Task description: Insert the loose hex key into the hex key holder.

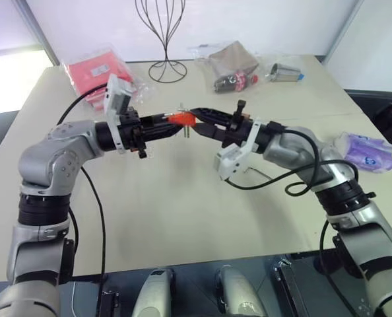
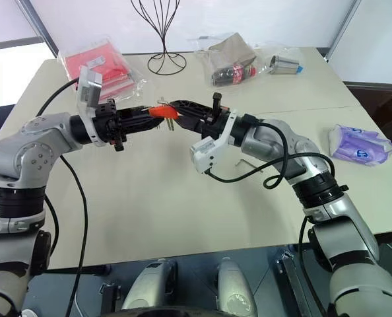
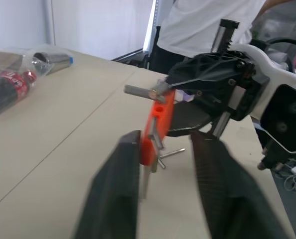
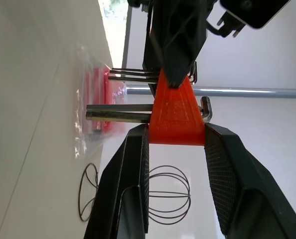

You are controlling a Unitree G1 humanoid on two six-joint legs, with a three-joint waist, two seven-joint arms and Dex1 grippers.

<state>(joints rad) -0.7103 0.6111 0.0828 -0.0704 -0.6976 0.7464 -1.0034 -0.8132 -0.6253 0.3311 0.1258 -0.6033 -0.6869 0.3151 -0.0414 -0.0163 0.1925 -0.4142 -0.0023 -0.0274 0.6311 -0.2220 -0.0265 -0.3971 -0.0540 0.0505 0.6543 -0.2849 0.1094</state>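
1. In the right wrist view, the hex key holder (image 4: 177, 117) is being clamped flat between the right gripper's (image 1: 196, 123) fingers (image 4: 133, 169). Its narrow end is not yet being pinched by the closing left gripper (image 1: 175, 121). Short keys are being shown sticking out sideways.
2. In the left wrist view, a person in a white shirt (image 3: 208, 25) is being shown standing behind the desk (image 1: 183, 218).
3. In the eye views, the holder is being held in the air above mid-desk, where both grippers are being brought tip to tip.
4. The far edge is being occupied by red packets (image 1: 97, 76), a wire stand (image 1: 166, 66), a bagged bottle (image 1: 234, 80) and a metal cup (image 1: 285, 72). A purple tissue pack (image 1: 367, 150) is being left at the right.
5. The loose hex key (image 2: 244, 163) is being left flat on the desk, partly covered by the right forearm and cable, well apart from both sets of fingers.
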